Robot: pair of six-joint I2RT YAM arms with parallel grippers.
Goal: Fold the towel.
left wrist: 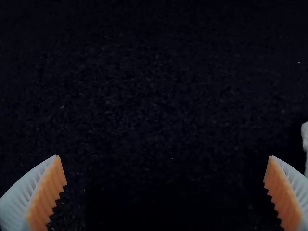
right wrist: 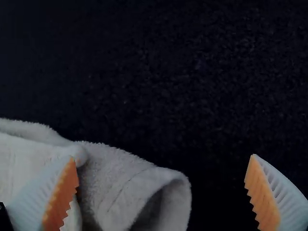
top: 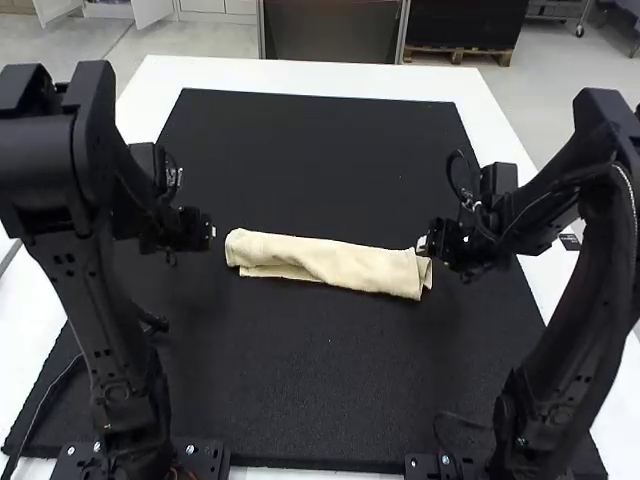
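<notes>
Towel point(top: 330, 264) lies folded into a long strip; I judge a crosswise fold remains. My left end effector point(left wrist: 163, 155) and right end effector point(right wrist: 163, 156) gape open.

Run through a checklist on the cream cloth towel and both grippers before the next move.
1. Towel on the mat: ok. The long, narrow, folded cream cloth towel lies wholly on the black rectangular mat.
2. Towel edges lined up: not ok. An under layer juts out along the near edge, and the end by the right arm curls open.
3. Left gripper open and empty: ok.
4. Right gripper open: ok.
5. Right gripper clear of the towel: not ok. One white ribbed finger overlaps the towel's end.
6. That finger pressing on the cloth: cannot tell.
</notes>
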